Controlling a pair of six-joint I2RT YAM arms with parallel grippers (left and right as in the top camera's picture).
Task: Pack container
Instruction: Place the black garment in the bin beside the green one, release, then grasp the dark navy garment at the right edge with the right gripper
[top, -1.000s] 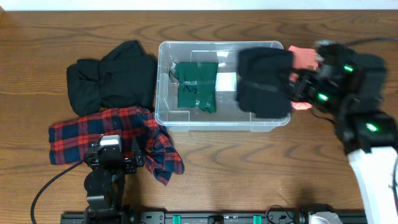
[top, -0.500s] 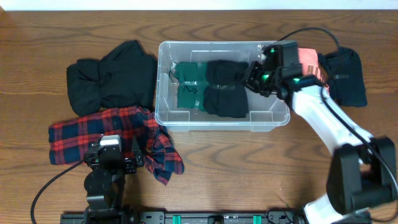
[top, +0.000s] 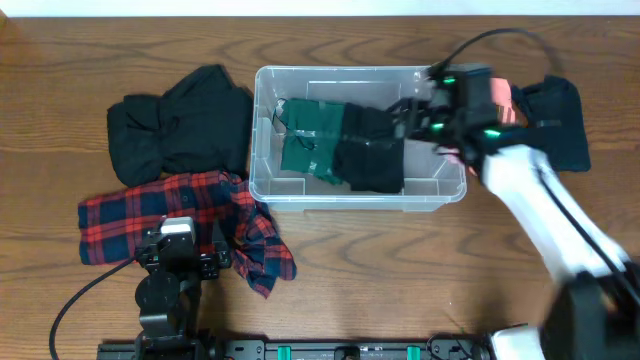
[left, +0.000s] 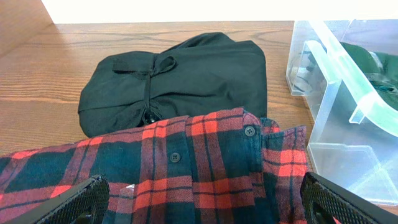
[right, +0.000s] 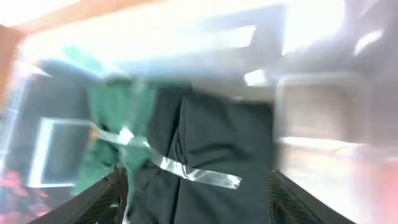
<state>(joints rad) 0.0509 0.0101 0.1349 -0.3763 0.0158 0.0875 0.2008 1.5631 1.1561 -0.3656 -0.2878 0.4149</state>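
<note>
Since a second ago the folded black garment (top: 370, 155) has been brought from above the right end of the large clear plastic storage container (top: 258, 150) down into it.

In the overhead view, a folded green garment (top: 308, 140) is seen in the container's left half, with the black one laid against it towards the right. The right gripper (top: 412, 115) is held over the container's right end, blurred. Left of the container a bundled black garment (top: 175, 125) is left unpacked, as is a red plaid shirt (top: 165, 215) nearer its front left corner. To the container's right a dark folded garment (top: 560, 120) and a partly hidden red item (top: 495, 95) also wait. Two pieces are judged packed, with about four to go.

In the left wrist view, the left gripper (left: 202, 190) is spread wide above the plaid shirt, with nothing held. The container's corner is seen at the right.

In the right wrist view, though blurred, the fingers are seen set wide apart over the black garment, which is crossed by a strip of clear tape (right: 196, 174). Nothing is pinched.
</note>
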